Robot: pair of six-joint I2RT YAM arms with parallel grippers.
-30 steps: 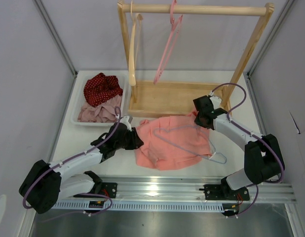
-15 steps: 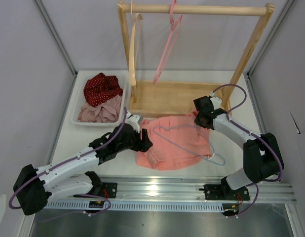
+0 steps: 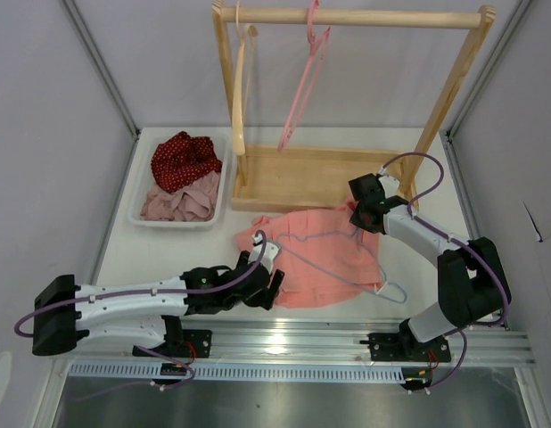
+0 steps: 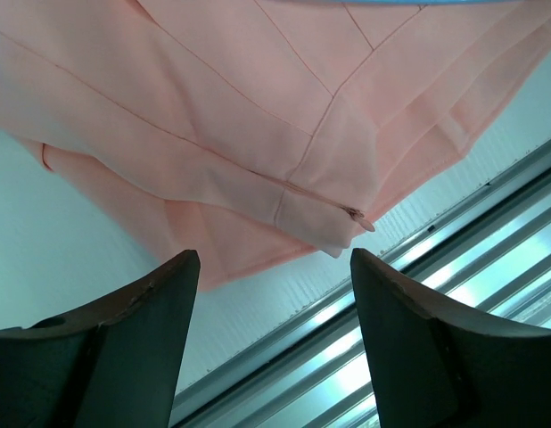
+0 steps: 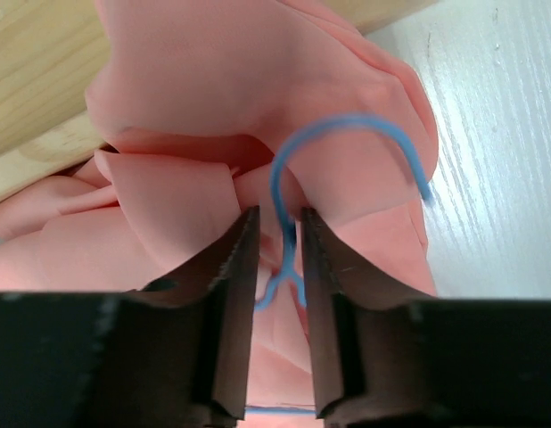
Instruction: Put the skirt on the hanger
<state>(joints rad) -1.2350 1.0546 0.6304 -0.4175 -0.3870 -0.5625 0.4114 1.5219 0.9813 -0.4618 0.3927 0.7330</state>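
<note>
Still fitting, I judge: the skirt lies on the tabletop under the hanger, left claw wide open and empty at its near corner, right claw narrowly parted astride the hook's neck, so next comes pinching that corner.

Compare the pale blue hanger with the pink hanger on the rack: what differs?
Pose: the thin pale blue hanger lies flat on the salmon-pink skirt. The slim pink hanger hangs by its hook from the wooden rail.
Contact: the blue hanger's hook neck sits inside the open right pincer. Only the rail touches the pink hanger.
Shared: both are slim frames with a hook.
</note>
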